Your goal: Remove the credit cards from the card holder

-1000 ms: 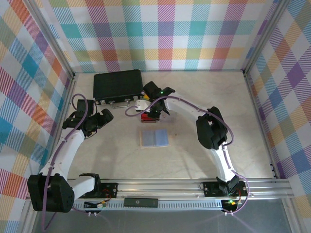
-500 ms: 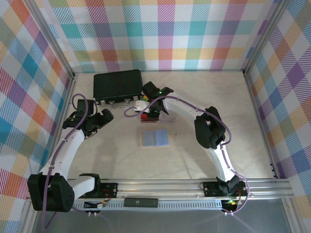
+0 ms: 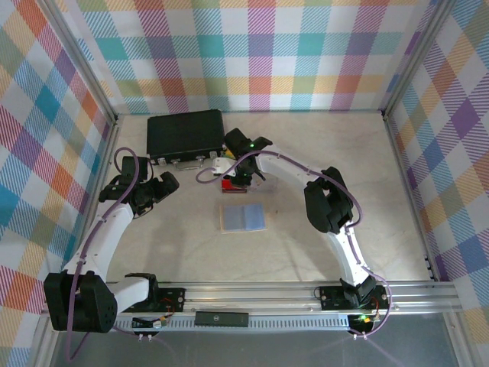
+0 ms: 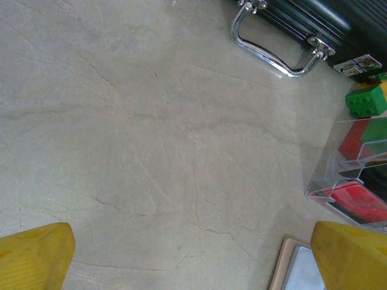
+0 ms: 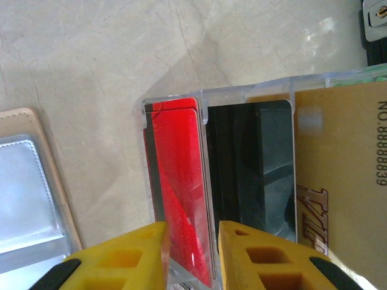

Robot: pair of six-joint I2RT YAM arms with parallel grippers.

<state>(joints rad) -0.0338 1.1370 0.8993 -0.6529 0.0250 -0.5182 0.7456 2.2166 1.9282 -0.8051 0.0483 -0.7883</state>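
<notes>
The clear, glossy acrylic compartment stand (image 5: 242, 90) holds a finely textured, shiny red plastic card (image 5: 181, 181), a mirror-glossy black plastic card (image 5: 248, 163) and a matt tan-gold plastic card (image 5: 344, 181). Under it the pale marble-look tabletop (image 5: 91, 54) is smooth and veined. Near it, a ribbed black case (image 4: 314, 15) carries a polished chrome handle (image 4: 272, 57).

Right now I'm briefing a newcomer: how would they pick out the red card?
Find the black case at the back; a clear rack stands by its near corner. The red card sits in the rack's end slot, beside a black card and a gold card.
</notes>
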